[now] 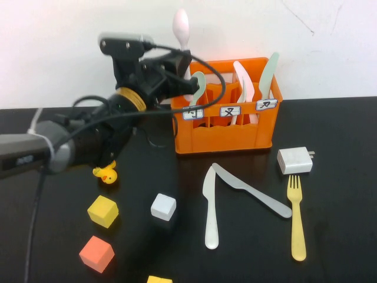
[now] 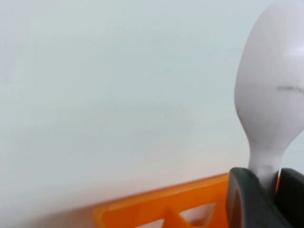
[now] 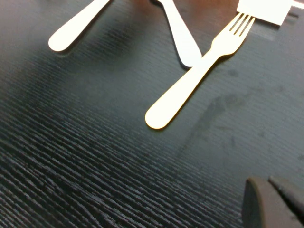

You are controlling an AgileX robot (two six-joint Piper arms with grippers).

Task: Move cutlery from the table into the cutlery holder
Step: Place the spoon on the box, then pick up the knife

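Cutlery is split between crate and table. A pale pink spoon (image 1: pixel 181 26) is held upright above the back left of the cutlery holder (image 1: pixel 227 130); its clamping by the left gripper (image 2: pixel 268 190) is shown in the high and left wrist views. Four utensils are stood in the holder. On the table (image 1: pixel 247 259) a cream-white knife (image 1: pixel 210 206), a grey knife (image 1: pixel 250 188) and a yellow fork (image 1: pixel 296 215) are laid. The right gripper (image 3: pixel 275 202) is seen only in its wrist view, above the table near the fork handle, shut on nothing.

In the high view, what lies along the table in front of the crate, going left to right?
Rubber duck → white cube → cream-white knife → grey knife → yellow fork. Left gripper holds the pink spoon above the cutlery holder; right gripper hovers over the table.
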